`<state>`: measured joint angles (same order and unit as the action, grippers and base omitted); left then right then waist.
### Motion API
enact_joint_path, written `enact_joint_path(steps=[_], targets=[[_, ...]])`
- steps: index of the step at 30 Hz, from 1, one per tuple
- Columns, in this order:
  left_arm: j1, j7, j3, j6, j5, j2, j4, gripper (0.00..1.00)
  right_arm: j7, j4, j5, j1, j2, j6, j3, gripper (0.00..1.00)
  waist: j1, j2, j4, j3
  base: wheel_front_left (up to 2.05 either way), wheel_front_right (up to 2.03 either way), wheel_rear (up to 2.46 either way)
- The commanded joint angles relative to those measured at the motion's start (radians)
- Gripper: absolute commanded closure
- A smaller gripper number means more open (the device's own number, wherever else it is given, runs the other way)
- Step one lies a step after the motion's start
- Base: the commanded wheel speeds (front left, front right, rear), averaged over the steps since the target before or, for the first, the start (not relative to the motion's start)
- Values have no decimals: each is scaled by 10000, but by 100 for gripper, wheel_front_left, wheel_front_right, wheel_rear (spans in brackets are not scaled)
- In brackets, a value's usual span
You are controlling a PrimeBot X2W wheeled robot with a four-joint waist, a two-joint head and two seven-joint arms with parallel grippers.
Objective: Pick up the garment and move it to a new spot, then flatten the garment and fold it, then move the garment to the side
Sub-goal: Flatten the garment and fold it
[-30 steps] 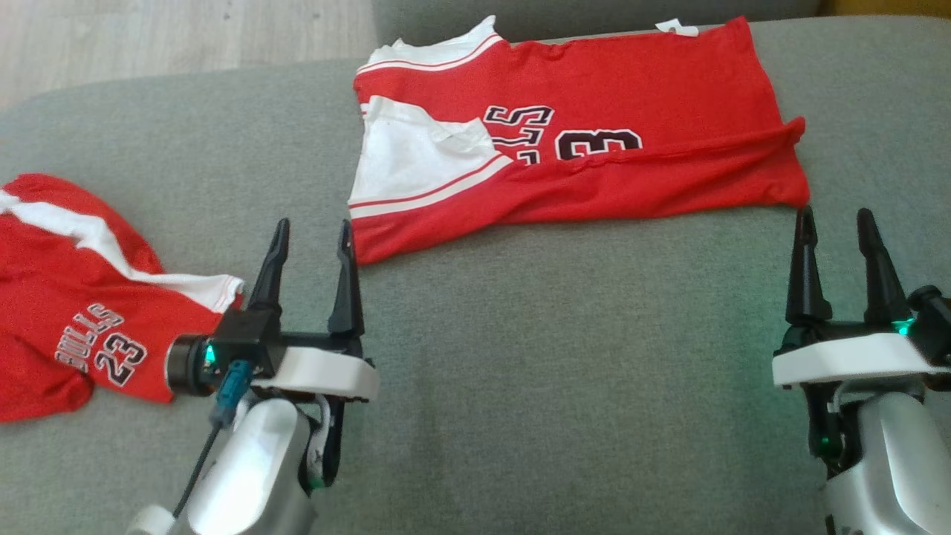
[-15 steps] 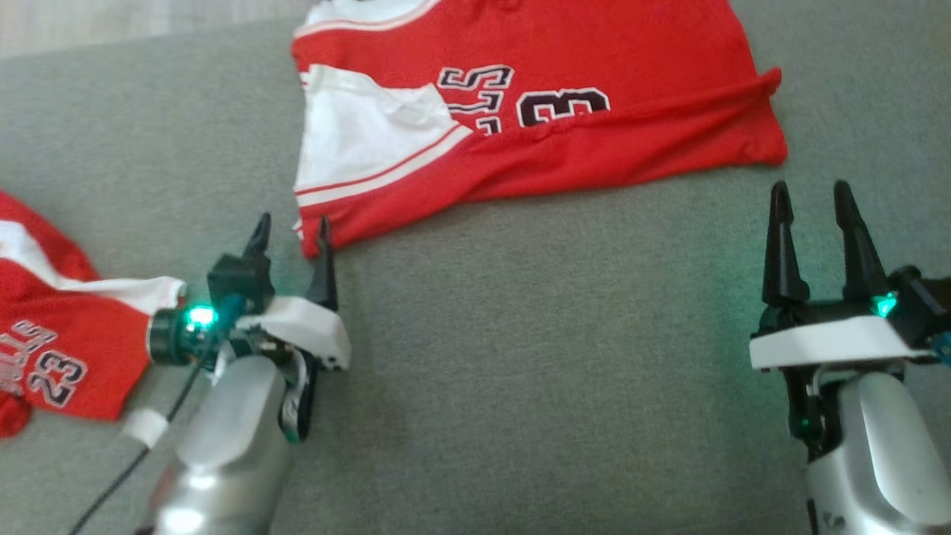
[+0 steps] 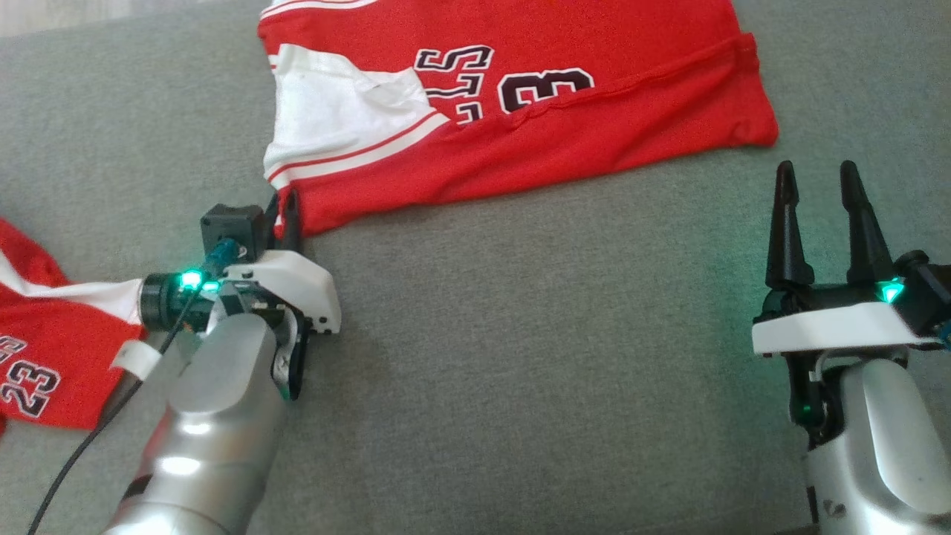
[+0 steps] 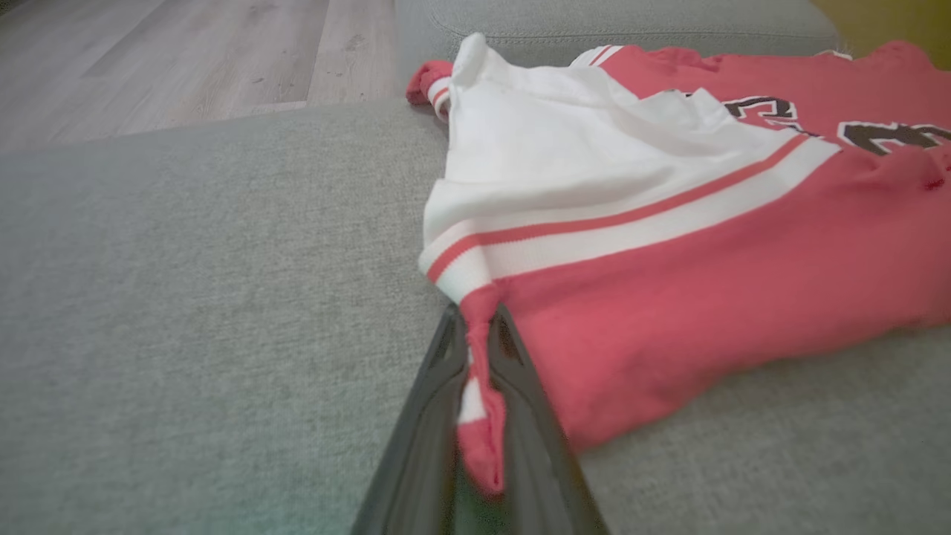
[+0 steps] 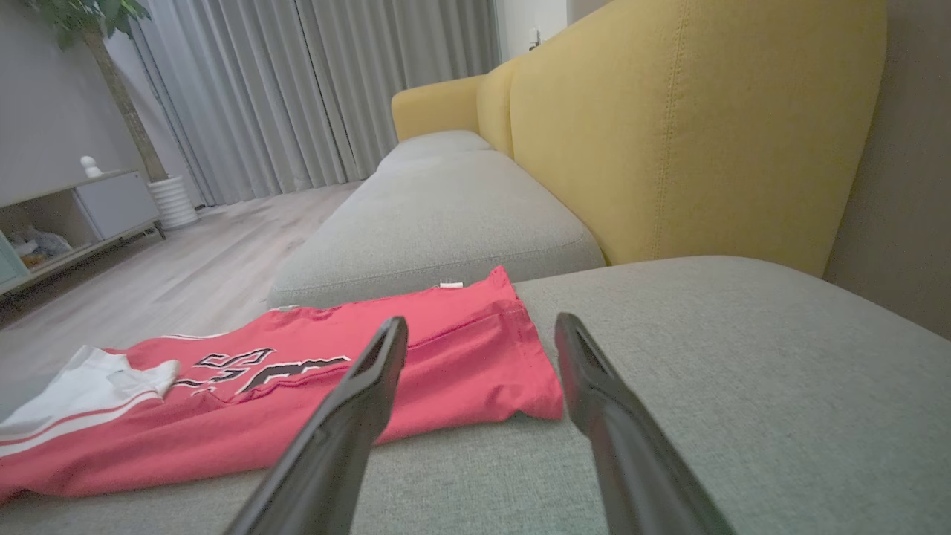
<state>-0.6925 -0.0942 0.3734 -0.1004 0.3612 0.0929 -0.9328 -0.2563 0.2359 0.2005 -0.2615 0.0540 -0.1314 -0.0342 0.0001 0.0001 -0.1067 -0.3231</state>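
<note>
The room has a wooden floor [image 5: 186,275], long grey curtains [image 5: 297,89] and a sofa with a yellow back [image 5: 669,134]. In front of me is a wide grey cushion [image 3: 520,357], and everything is happening on it.

The garment [image 3: 579,141], a red jersey, lies across the far part of the cushion. It has a white panel edged with red and white stripes at its left end, and black letters and numbers in the middle. A long fold runs across it and cuts off the lower part of the print. Its near edge lies fairly flat on the grey fabric.

The left gripper [image 3: 284,212] is at the near left corner of the garment. Its two dark fingers are pressed together, with a pinch of the red and white hem caught between them. From the left wrist the cloth can be seen bunched in the narrow slot between the fingers. The rest of the jersey spreads away to the right.

The right gripper [image 3: 816,169] sits near the garment's near right corner, a little short of the cloth and not touching it. Its fingers stand apart with nothing between them. I cannot tell whether it rests on the cushion or hangs just above it.

A second red jersey [image 3: 52,349] lies crumpled at the left edge of the cushion, beside the left arm and well apart from the first.
</note>
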Motion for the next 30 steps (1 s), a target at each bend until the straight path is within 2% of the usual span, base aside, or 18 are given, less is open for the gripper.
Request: enact_joint_path(steps=[1,7,11,18,27,30], targets=[[58,-93,-182,32,76,182,-88,100,-54,-124,-193,-312,-32,7,87,0,-1,-1,133,101,0,0,0],[-151,-1004,-127,237,149,-8,320,100,388,396,-706,-751,-20,7,-351,0,-1,-1,449,295,0,0,0],[-331,-1428,-18,286,75,-116,913,100,1406,1115,-1319,-1403,21,7,-948,0,-1,-1,667,330,0,0,0],[-468,-1596,392,360,-248,-191,1847,100,3282,2977,-2283,-3030,13,7,-2171,0,-1,-1,1004,82,0,0,0],[-410,-1625,854,375,-398,-270,2575,100,4640,5471,-4395,-4750,369,7,-3740,0,-1,-1,1473,-340,0,0,0],[-391,-1618,929,358,-396,-277,2647,100,4859,6022,-4818,-4958,381,7,-3868,0,-1,-1,1531,-397,0,0,0]])
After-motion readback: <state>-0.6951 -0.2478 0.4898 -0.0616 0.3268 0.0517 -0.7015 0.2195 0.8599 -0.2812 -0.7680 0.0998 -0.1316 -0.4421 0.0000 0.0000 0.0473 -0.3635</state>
